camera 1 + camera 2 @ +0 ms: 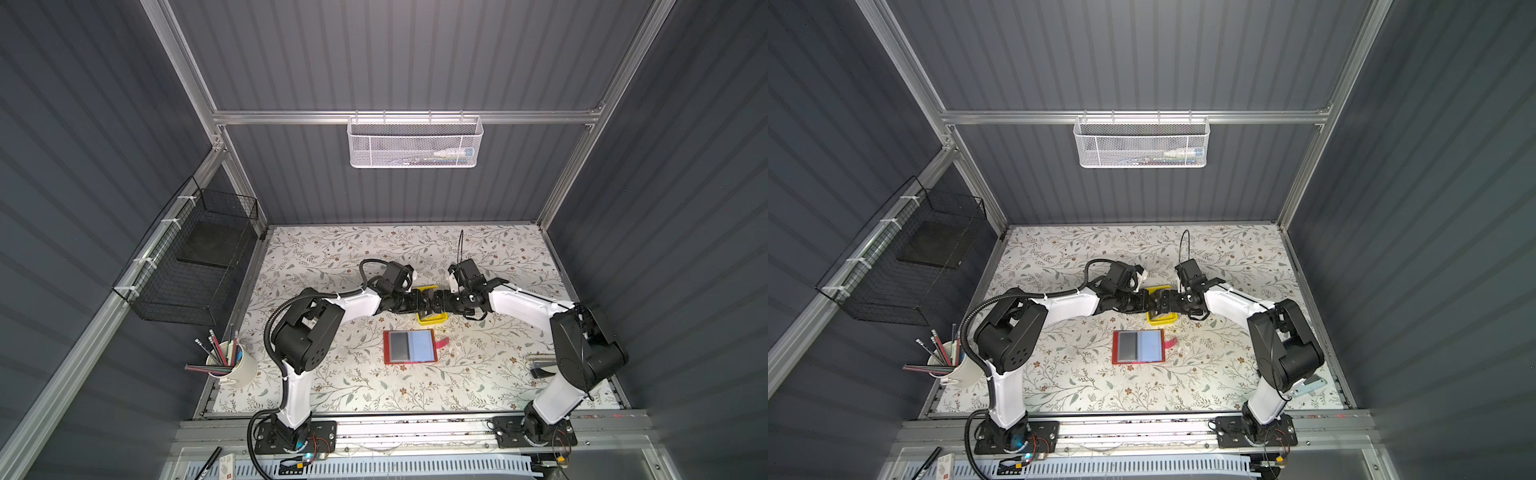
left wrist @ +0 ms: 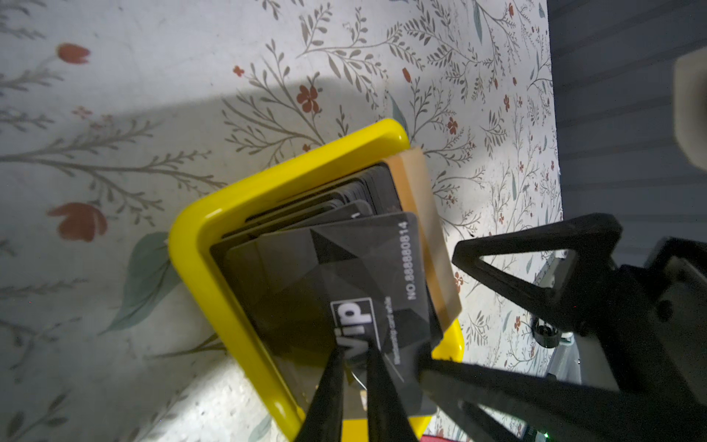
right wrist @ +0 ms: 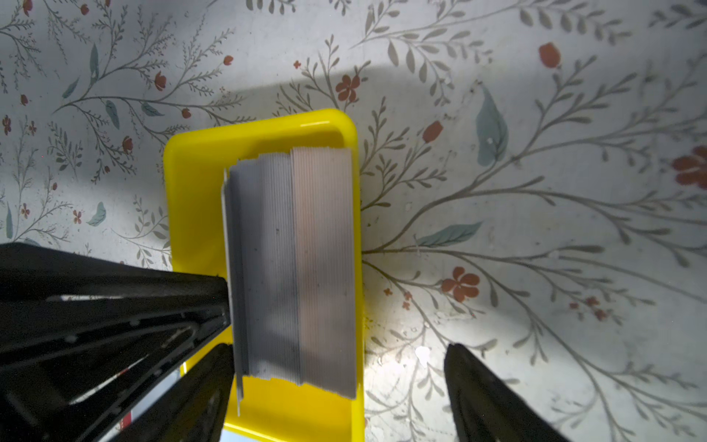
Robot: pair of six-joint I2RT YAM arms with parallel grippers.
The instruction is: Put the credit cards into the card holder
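Right at the nearly shut fingers (image 2: 329,382) of the left gripper (image 2: 354,356), the VIP card (image 2: 344,275) is still in the tray (image 2: 199,245) of cards (image 3: 306,248), the right gripper (image 3: 340,348) spread wide astride them. One card alone should be lifted clear, then carried to the open holder (image 1: 386,351), base-side of both grippers.

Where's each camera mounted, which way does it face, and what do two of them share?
A top view: high above the table's near edge, facing down and away; both arms whole, left gripper and right gripper tip to tip over the tray.
A top view: beside it, same aim, same arms; open holder nearer the bases.
Left wrist: looks along its own fingers at the VIP card; right gripper alongside.
Right wrist: looks past its own fingers onto the cards' edges.
Shared: both wrist views show the tray.
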